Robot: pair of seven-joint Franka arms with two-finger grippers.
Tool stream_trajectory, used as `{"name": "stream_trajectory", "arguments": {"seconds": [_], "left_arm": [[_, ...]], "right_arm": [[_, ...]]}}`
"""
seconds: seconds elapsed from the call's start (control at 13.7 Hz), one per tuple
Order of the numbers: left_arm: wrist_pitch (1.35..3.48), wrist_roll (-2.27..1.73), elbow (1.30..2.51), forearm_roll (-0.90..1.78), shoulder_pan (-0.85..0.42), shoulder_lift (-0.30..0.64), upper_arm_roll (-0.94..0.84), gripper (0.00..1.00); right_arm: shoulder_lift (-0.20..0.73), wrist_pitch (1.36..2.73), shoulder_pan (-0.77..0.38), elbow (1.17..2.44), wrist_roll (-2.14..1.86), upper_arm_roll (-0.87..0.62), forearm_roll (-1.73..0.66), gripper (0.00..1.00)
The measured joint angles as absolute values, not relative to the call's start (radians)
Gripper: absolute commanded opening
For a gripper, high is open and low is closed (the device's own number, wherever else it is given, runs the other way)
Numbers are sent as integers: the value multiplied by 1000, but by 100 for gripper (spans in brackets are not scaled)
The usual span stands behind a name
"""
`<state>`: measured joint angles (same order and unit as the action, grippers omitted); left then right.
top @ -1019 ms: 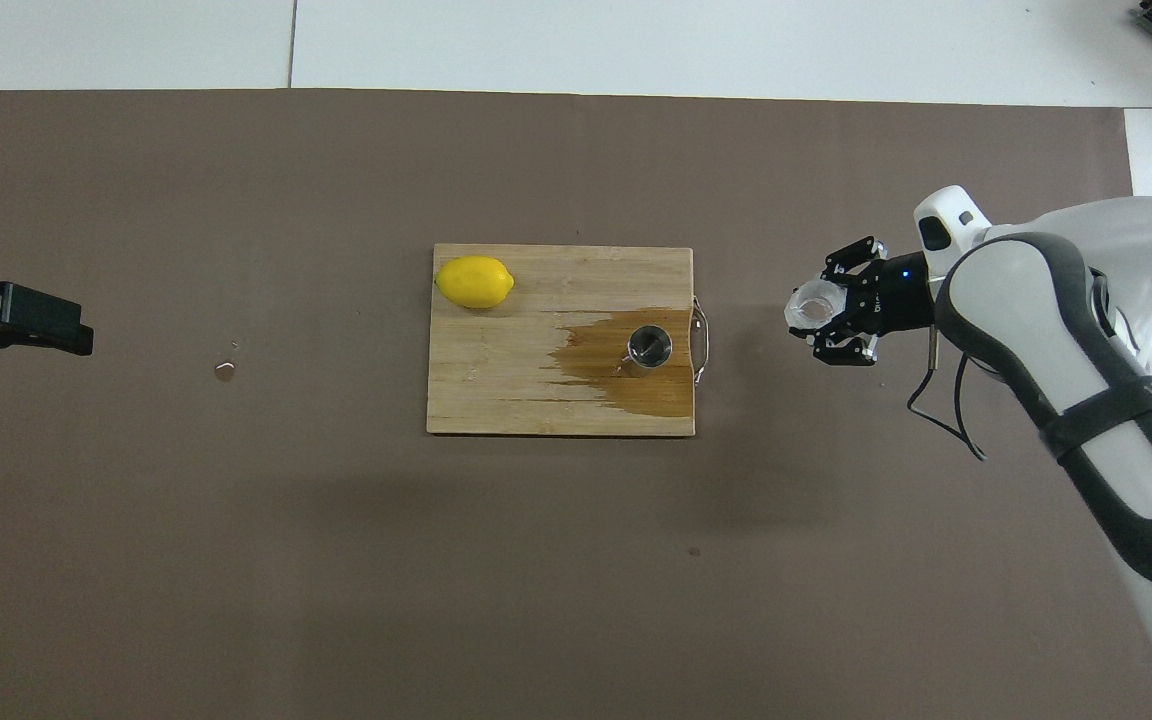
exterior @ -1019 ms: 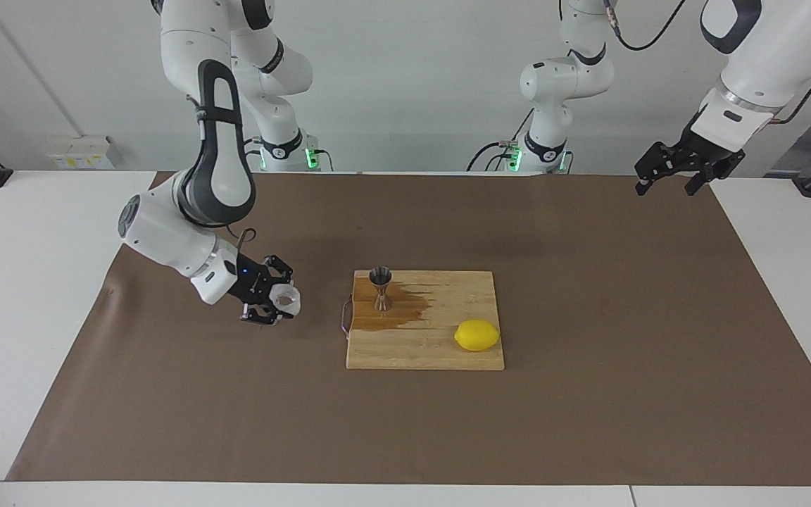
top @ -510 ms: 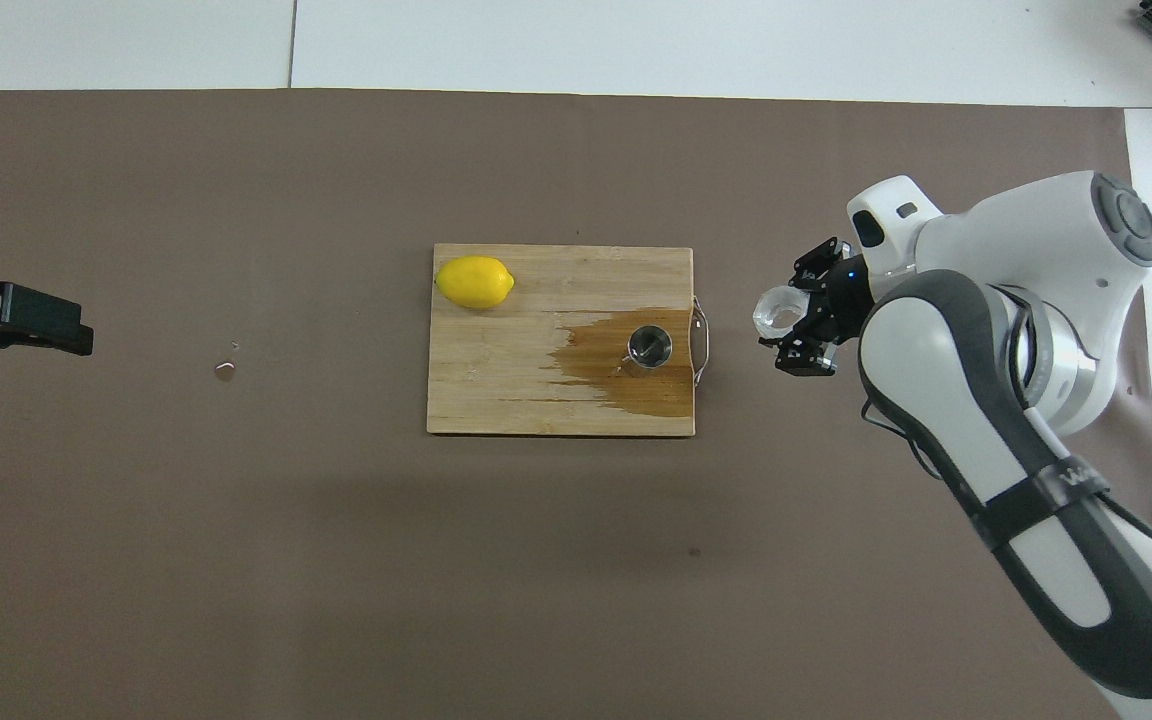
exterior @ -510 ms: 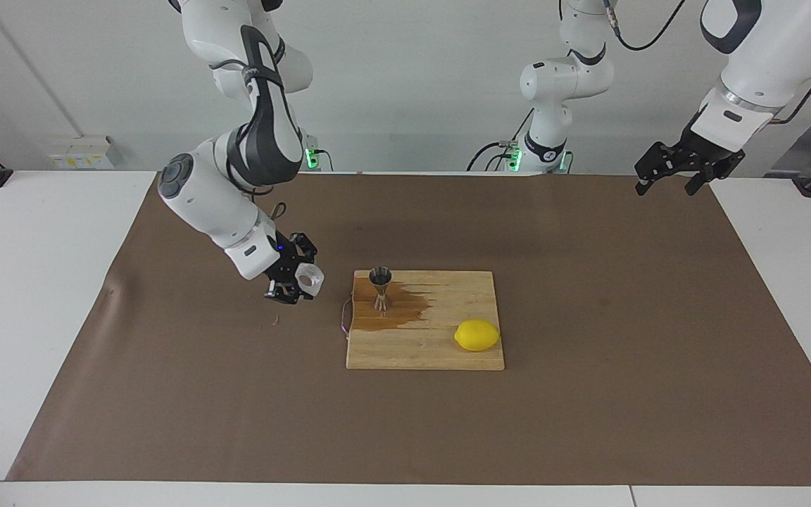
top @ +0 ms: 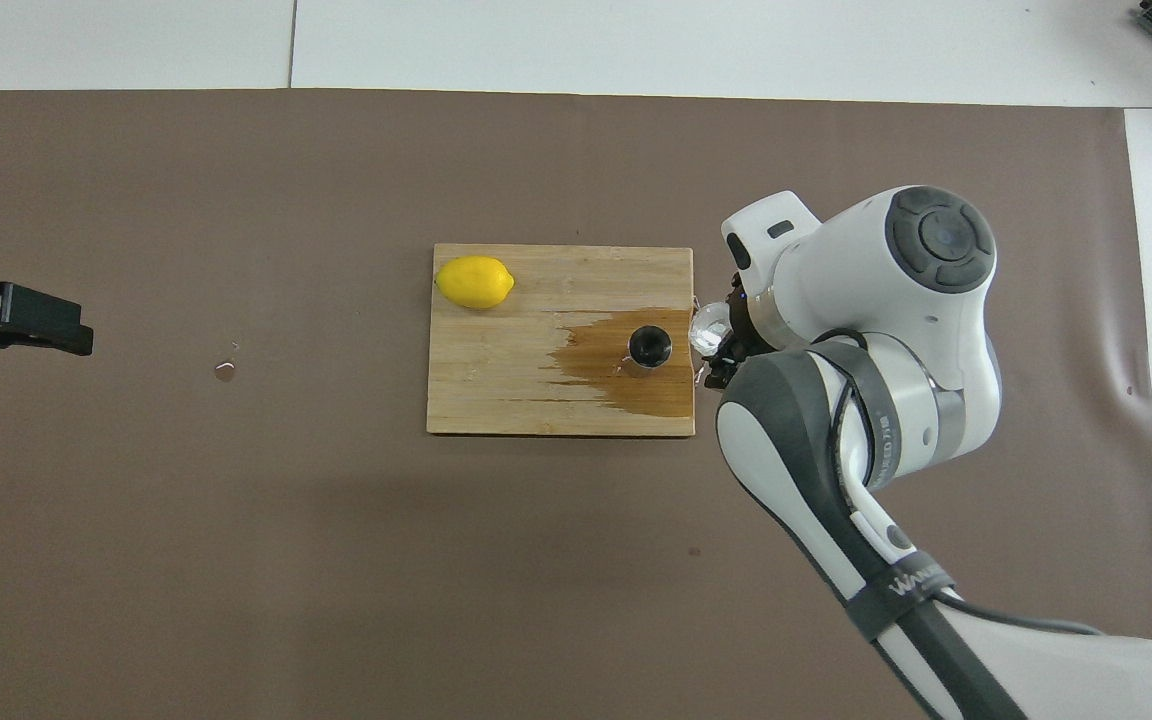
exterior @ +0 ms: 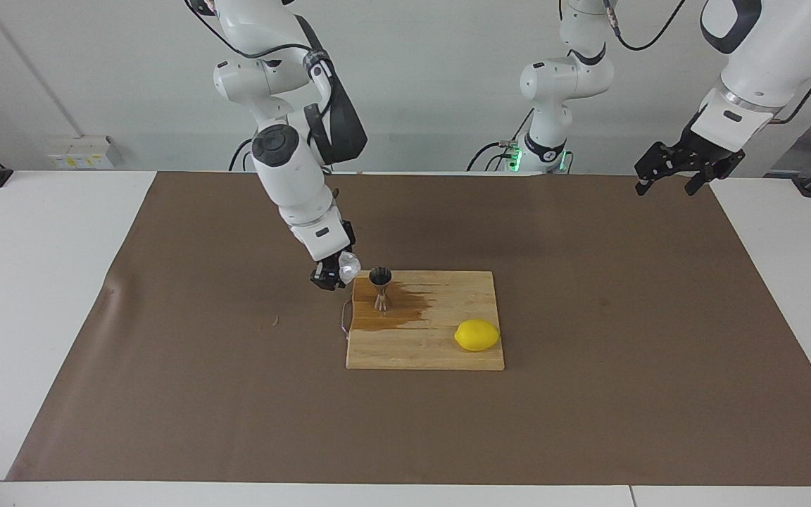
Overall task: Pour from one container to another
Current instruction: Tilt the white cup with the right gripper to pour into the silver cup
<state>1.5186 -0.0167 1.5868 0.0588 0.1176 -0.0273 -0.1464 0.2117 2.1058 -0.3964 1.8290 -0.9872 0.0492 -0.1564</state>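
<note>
On the counter (exterior: 39, 296), covered by one brown mat (exterior: 588, 394), there are one wooden cutting board (exterior: 441, 352), one steel jigger (exterior: 380, 286), one lemon (exterior: 476, 335) and one textured glass cup (exterior: 348, 266).

Going across the facing view from its left, the right hand (exterior: 328, 276) comes first. It hangs just off the cutting board's handle end, toward the right arm's end of the counter, clamped shut on the glass cup. The cup is held roughly upright, somewhat tilted, mouth toward the jigger and close beside the jigger's rim.

The jigger stands upright on the board, long axis vertical, in a dark wet stain (exterior: 405, 310) spread over the wood. A thin wire handle (exterior: 344, 317) loops off the board's edge below the cup.

The lemon lies on the same board, farther from the robots than the jigger, toward the left arm's end.

The left hand (exterior: 666, 176) waits in the air over the mat's corner by its own base, fingers spread and holding nothing.
</note>
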Motion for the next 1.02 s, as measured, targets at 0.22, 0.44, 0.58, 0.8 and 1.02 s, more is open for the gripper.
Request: {"name": "stream_trajectory", "arguments": {"seconds": [0.22, 0.44, 0.58, 0.8, 1.02], "left_arm": [[1519, -17, 1587, 59, 118, -27, -147, 100], [1519, -17, 1587, 59, 118, -27, -147, 100], [1518, -17, 1587, 59, 118, -27, -147, 100], [1518, -17, 1587, 59, 118, -27, -147, 100], [1518, -17, 1587, 59, 118, -27, -147, 100]], "right_arm": [[212, 2106, -429, 1823, -929, 49, -75, 32], [212, 2106, -472, 1816, -867, 49, 9, 31], [212, 2106, -485, 1812, -864, 49, 74, 31], [212, 2106, -510, 1810, -846, 49, 157, 31], [212, 2106, -528, 1810, -846, 49, 206, 31]]}}
